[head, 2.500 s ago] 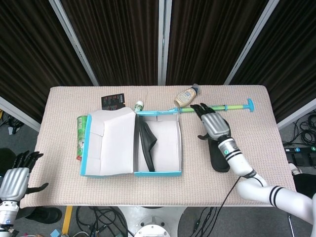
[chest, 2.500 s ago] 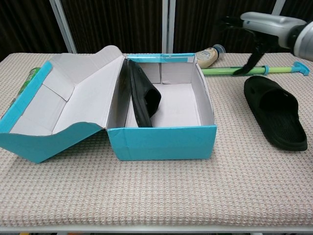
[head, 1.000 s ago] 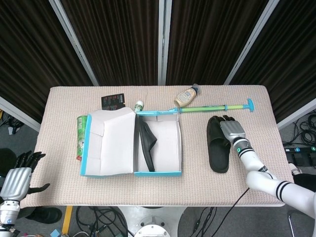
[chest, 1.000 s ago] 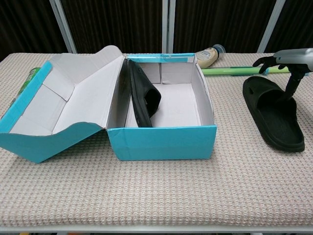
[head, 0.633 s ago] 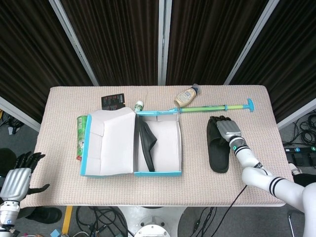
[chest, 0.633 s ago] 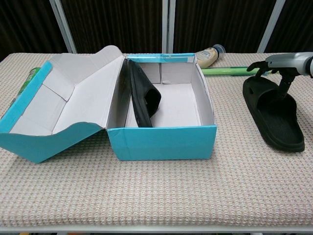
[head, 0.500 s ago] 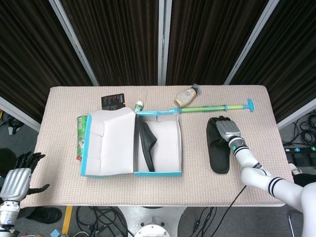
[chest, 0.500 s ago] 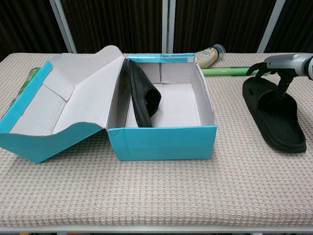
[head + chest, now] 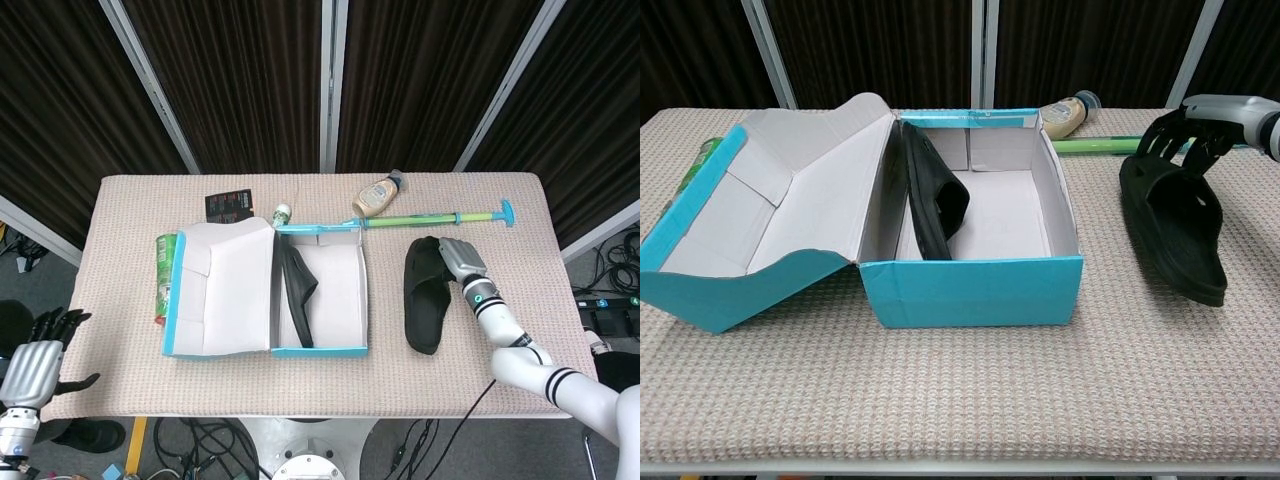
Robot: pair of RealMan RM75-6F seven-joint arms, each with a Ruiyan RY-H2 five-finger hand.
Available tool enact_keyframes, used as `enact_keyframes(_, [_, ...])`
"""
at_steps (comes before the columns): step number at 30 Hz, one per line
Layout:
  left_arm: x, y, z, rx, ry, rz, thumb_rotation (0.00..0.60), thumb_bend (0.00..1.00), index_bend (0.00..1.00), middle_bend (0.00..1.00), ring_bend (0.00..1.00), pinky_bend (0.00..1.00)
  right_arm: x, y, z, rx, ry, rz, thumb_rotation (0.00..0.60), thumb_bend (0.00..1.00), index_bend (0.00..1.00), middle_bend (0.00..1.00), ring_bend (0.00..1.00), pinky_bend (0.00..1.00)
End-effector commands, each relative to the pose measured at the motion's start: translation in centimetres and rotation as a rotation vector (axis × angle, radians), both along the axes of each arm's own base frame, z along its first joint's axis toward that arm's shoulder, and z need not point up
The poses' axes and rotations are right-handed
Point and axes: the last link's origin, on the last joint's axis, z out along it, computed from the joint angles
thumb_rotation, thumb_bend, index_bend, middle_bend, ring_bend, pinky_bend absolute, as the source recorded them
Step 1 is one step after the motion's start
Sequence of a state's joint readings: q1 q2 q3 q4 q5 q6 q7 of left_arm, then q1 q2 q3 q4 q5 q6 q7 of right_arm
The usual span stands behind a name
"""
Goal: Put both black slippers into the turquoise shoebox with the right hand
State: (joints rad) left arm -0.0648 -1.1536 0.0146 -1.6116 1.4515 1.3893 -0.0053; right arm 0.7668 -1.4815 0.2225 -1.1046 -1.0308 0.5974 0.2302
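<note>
The turquoise shoebox (image 9: 320, 351) stands mid-table with its lid (image 9: 215, 290) folded open to the left. One black slipper (image 9: 296, 290) stands on its edge inside, against the left wall (image 9: 935, 205). Right of the box, the second black slipper (image 9: 424, 297) is raised at its far end. My right hand (image 9: 463, 258) grips it at the far end, fingers curled over the strap (image 9: 1205, 122). My left hand (image 9: 30, 368) hangs off the table's near left corner, fingers spread and holding nothing.
A green and turquoise rod (image 9: 440, 217) and a sauce bottle (image 9: 377, 195) lie behind the held slipper. A green can (image 9: 165, 275) lies left of the lid. A black card (image 9: 230, 207) and a small bottle (image 9: 283, 212) sit behind the box.
My right hand came down onto the second slipper and closed on its far end. The slipper has since been raised at that end and shifted left toward the box.
</note>
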Motion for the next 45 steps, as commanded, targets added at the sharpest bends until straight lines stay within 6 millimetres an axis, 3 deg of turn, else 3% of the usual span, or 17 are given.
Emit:
enact_keyframes(1, [0.1, 0.0, 0.2, 0.003, 0.004, -0.002, 0.6, 0.0, 0.16, 0.12, 0.0, 0.03, -0.1, 0.3, 2.7, -0.045, -0.144, 0.03, 0.6, 0.23, 0.35, 0.42, 0.27, 0.48])
enact_keyframes(9, [0.7, -0.2, 0.4, 0.003, 0.006, -0.01, 0.6, 0.0, 0.16, 0.12, 0.0, 0.03, 1.2, 1.1, 7.0, -0.082, -0.331, 0.153, 0.6, 0.23, 0.35, 0.42, 0.27, 0.48])
enact_keyframes(14, [1.0, -0.3, 0.6, 0.004, 0.006, -0.012, 0.6, 0.0, 0.16, 0.12, 0.0, 0.03, 3.2, 1.1, 7.0, -0.041, -0.47, 0.2, 0.6, 0.22, 0.35, 0.42, 0.27, 0.48])
enact_keyframes(19, [1.0, -0.3, 0.6, 0.004, 0.006, -0.008, 0.6, 0.0, 0.16, 0.12, 0.0, 0.03, 6.1, 0.9, 5.0, 0.004, -0.585, 0.246, 0.6, 0.23, 0.35, 0.42, 0.27, 0.48])
enact_keyframes(21, [1.0, -0.3, 0.6, 0.003, 0.006, -0.008, 0.6, 0.0, 0.16, 0.12, 0.0, 0.03, 6.4, 0.8, 4.8, 0.005, -0.594, 0.25, 0.6, 0.23, 0.35, 0.42, 0.27, 0.48])
enact_keyframes(22, [1.0, -0.3, 0.6, 0.003, 0.006, -0.007, 0.6, 0.0, 0.16, 0.12, 0.0, 0.03, 8.5, 0.6, 3.3, 0.024, -0.652, 0.27, 0.6, 0.23, 0.35, 0.42, 0.27, 0.48])
enact_keyframes(23, [1.0, -0.3, 0.6, 0.003, 0.006, -0.007, 0.6, 0.0, 0.16, 0.12, 0.0, 0.03, 9.4, 0.3, 2.4, 0.022, -0.67, 0.27, 0.6, 0.23, 0.35, 0.42, 0.27, 0.48])
enact_keyframes(31, [1.0, -0.3, 0.6, 0.003, 0.006, -0.007, 0.6, 0.0, 0.16, 0.12, 0.0, 0.03, 13.5, -1.0, -2.5, 0.013, -0.702, 0.267, 0.6, 0.22, 0.35, 0.4, 0.27, 0.48])
enact_keyframes(37, [1.0, -0.3, 0.6, 0.003, 0.006, -0.007, 0.6, 0.0, 0.16, 0.12, 0.0, 0.03, 14.8, -1.7, -4.9, -0.006, -0.701, 0.252, 0.6, 0.22, 0.35, 0.39, 0.27, 0.46])
enact_keyframes(45, [1.0, -0.3, 0.6, 0.003, 0.006, -0.007, 0.6, 0.0, 0.16, 0.12, 0.0, 0.03, 14.2, -1.6, -7.2, -0.031, -0.687, 0.239, 0.6, 0.21, 0.35, 0.38, 0.27, 0.46])
